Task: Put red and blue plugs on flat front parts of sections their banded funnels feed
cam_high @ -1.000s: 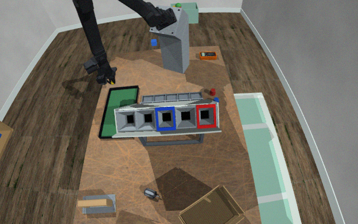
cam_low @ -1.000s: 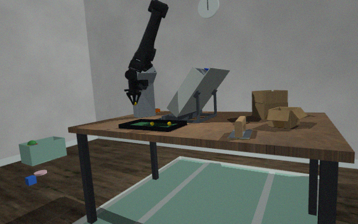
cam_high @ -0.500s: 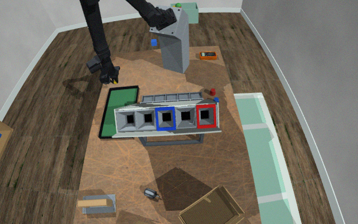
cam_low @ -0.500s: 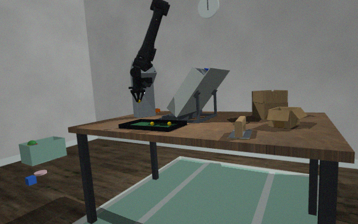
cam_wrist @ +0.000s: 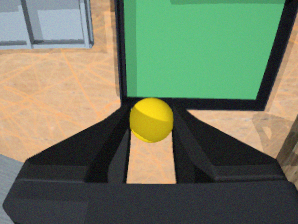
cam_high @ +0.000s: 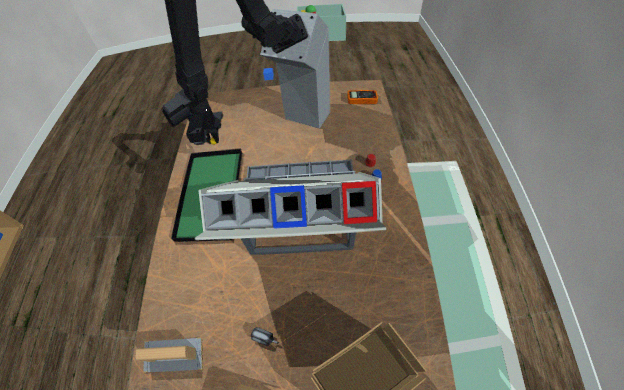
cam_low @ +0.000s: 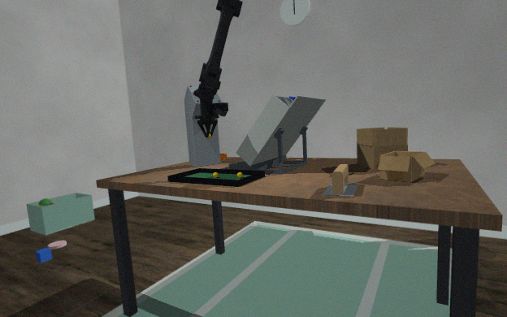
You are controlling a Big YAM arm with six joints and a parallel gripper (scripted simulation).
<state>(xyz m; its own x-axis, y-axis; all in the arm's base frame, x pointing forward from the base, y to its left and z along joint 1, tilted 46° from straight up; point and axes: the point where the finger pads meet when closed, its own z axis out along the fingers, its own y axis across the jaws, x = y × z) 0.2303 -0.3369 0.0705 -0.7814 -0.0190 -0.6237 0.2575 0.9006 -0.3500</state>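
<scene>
My gripper (cam_high: 210,136) is shut on a yellow marble (cam_wrist: 152,119) and holds it high above the table, just beyond the far end of the green marble tray (cam_high: 209,192). It also shows in the side view (cam_low: 208,133). Two more yellow marbles (cam_low: 215,175) lie in the tray (cam_low: 216,179). The tilted grey funnel box (cam_high: 291,205) has a row of funnels, with a blue-banded funnel (cam_high: 289,206) in the middle and a red-banded funnel (cam_high: 359,201) at the right end. The red plug (cam_high: 370,160) and the blue plug (cam_high: 377,173) stand on the table behind the box's right end. A row of grey sections (cam_high: 298,169) lies behind the box.
The grey arm base (cam_high: 303,70) stands at the back of the table. An orange meter (cam_high: 362,96) lies to its right. Open cardboard boxes (cam_high: 371,362), a small screwdriver-like tool (cam_high: 263,337) and a wooden block on a grey plate (cam_high: 171,354) sit at the near end.
</scene>
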